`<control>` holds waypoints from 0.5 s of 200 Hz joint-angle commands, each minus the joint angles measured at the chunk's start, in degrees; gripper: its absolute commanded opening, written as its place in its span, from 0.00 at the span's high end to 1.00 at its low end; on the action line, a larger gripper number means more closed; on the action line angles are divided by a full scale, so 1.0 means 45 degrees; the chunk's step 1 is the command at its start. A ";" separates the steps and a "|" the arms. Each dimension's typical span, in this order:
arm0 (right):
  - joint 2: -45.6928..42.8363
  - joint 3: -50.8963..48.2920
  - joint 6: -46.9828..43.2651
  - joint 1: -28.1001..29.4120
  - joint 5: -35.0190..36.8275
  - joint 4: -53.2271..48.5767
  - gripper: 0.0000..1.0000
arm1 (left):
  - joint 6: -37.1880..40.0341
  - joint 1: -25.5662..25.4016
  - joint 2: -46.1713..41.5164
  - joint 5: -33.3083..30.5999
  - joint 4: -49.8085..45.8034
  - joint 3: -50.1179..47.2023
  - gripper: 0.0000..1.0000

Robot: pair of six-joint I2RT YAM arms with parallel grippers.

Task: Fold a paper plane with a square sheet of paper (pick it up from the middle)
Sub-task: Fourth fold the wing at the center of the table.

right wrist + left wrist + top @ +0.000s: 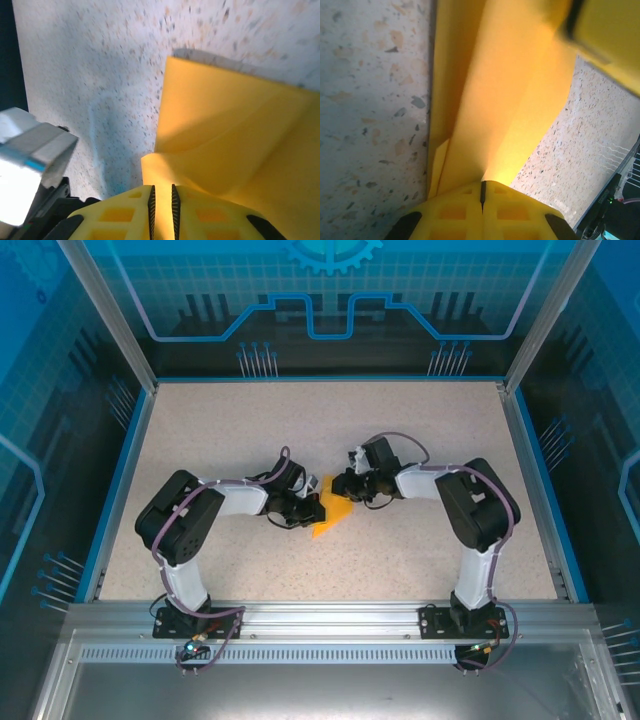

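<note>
The two arms reach inward from their bases and meet near the middle of the speckled tabletop. Between them sits the sheet of paper, orange-yellow and already partly folded. From above it reads as a small wedge that narrows toward the near edge.

The left gripper comes at the paper from the left side. In the left wrist view its yellow fingers are pressed together, leaving only a thin dark seam between them. The paper rises straight out of that seam, so the left gripper is clamped on it. A long crease runs up the sheet here, and a narrow folded flap lies along its left edge over the tabletop. A blurred yellow shape sits in the upper right corner of this view; what it is cannot be told.

The right gripper meets the paper from the far right side. In the right wrist view its fingers stand nearly together with a slim gap, and the right gripper is closing on an edge of the paper in that gap. Beyond the fingers the sheet fans out to the right, with a sharp corner standing above the tabletop and a soft bend across its face.
</note>
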 commanded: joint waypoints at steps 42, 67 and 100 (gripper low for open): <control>-0.0759 -0.0803 -0.0299 0.0688 0.0122 0.0808 0.87 | 0.0427 0.0118 0.0640 -0.1556 -0.1569 -0.0479 0.99; -0.0203 -0.0535 -0.0307 0.1028 0.0369 0.0605 0.89 | 0.0475 0.0124 0.0755 -0.1546 -0.1597 -0.0435 0.99; 0.0559 -0.0288 -0.0207 0.0974 0.1000 0.0528 0.90 | 0.0534 0.0120 0.0819 -0.1546 -0.1640 -0.0471 1.00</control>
